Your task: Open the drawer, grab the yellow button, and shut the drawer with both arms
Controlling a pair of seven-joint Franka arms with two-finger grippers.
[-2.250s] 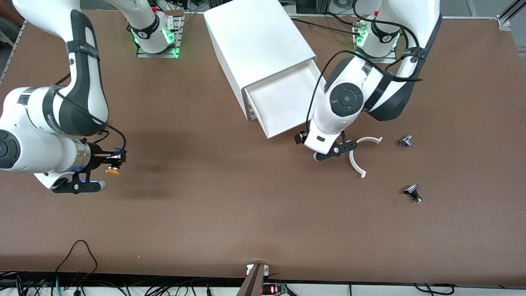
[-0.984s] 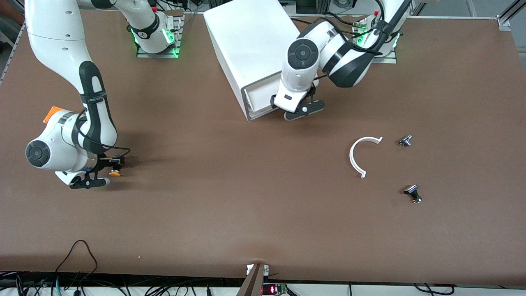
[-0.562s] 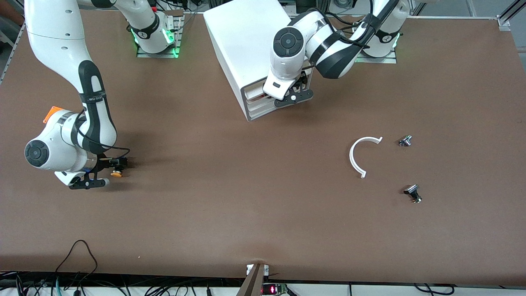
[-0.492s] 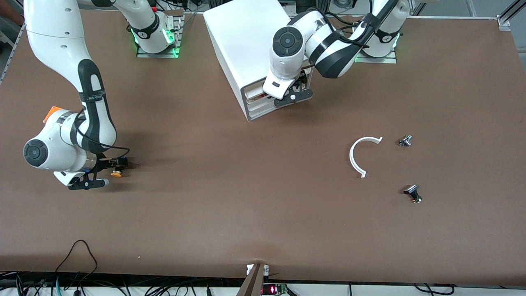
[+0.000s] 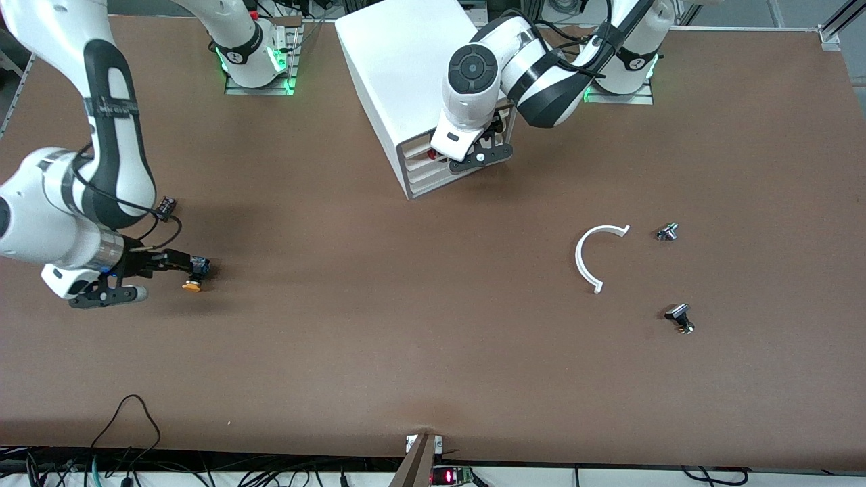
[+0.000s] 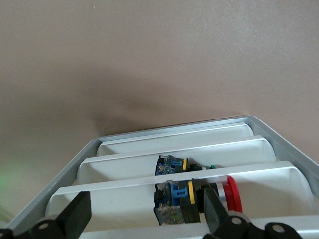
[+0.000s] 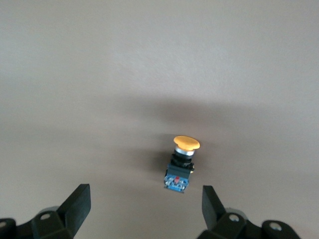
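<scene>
The white cabinet stands between the arm bases. Its top drawer sits pushed in, flush with the three lower ones; its rim shows in the left wrist view. My left gripper is open and empty at the drawer fronts. The orange-capped button lies on its side on the table toward the right arm's end. My right gripper is open well above the table beside it. In the right wrist view the button lies free ahead of the spread fingers of that gripper.
A red-capped button and other blue-bodied parts show inside lower drawers. A white arc piece and two small dark parts lie toward the left arm's end. Cables hang along the table's front edge.
My left arm pushed the open drawer shut and stays at its front. My right gripper lowered the button to the table, opened, and drew back from it toward the right arm's end.
</scene>
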